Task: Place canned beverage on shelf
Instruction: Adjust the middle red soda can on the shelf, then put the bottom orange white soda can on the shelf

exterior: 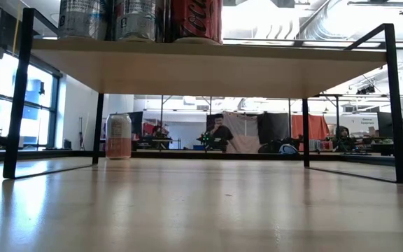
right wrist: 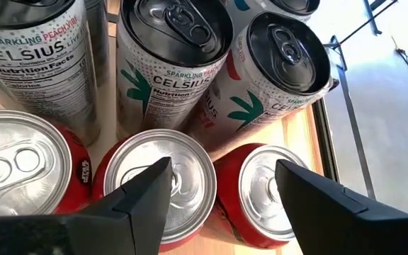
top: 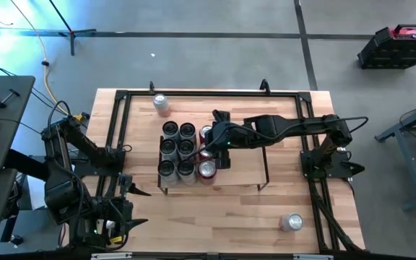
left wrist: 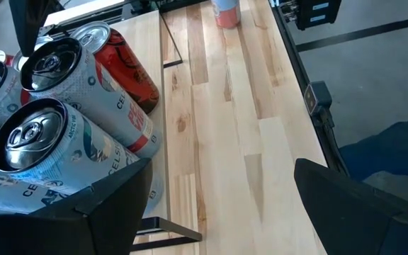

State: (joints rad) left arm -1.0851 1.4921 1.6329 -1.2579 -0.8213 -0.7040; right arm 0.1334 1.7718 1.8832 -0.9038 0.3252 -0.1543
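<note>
The shelf (top: pixel 240 162) stands mid-table on black wire end frames (exterior: pixel 397 105). Its left part holds several upright white cans (top: pixel 177 148) and a row of red cans (right wrist: pixel 261 191) beside them. My right gripper (right wrist: pixel 222 166) is closed on one of the red cans, near its top. It reaches in from the table's right (top: pixel 209 144). My left gripper (left wrist: pixel 222 170) waits open off the shelf's left end (top: pixel 137 206), holding nothing.
A pink-and-white can (top: pixel 162 102) stands upright on the table beyond the shelf's far left corner, also in the low view (exterior: pixel 118 136). A silver can (top: pixel 291 222) stands upright near the front right. The shelf's right half is bare board. Black rails (top: pixel 193 92) edge the tabletop.
</note>
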